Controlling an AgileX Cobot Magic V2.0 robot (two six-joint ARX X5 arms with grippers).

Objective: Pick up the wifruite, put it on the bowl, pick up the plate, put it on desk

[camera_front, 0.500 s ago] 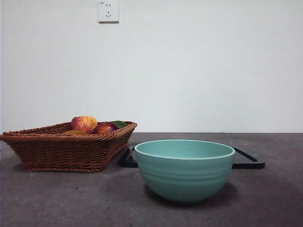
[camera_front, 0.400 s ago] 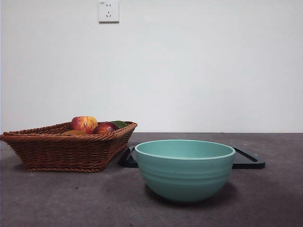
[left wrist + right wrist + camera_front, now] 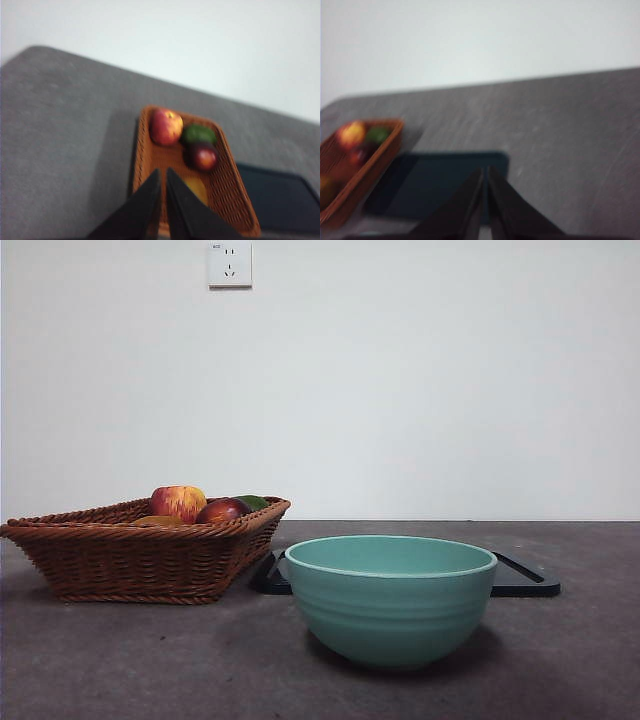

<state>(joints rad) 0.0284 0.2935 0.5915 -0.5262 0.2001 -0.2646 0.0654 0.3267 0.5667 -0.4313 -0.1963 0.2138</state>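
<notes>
Ridged mint bowl (image 3: 390,600) beside woven wicker basket (image 3: 140,555); both grippers' jaws nearly closed, empty.

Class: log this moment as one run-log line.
left gripper shut short of basket | right gripper shut short of tray | bowl empty on desk

Ridged glazed bowl (image 3: 390,600), woven wicker basket (image 3: 140,555), glossy black tray (image 3: 525,580), matt mottled desk (image 3: 150,660)

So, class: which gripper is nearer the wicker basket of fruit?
Left. The left gripper is held shut short of the wicker basket and its fruit. The right gripper, also shut, is short of the black tray, with the basket off to one side.
</notes>
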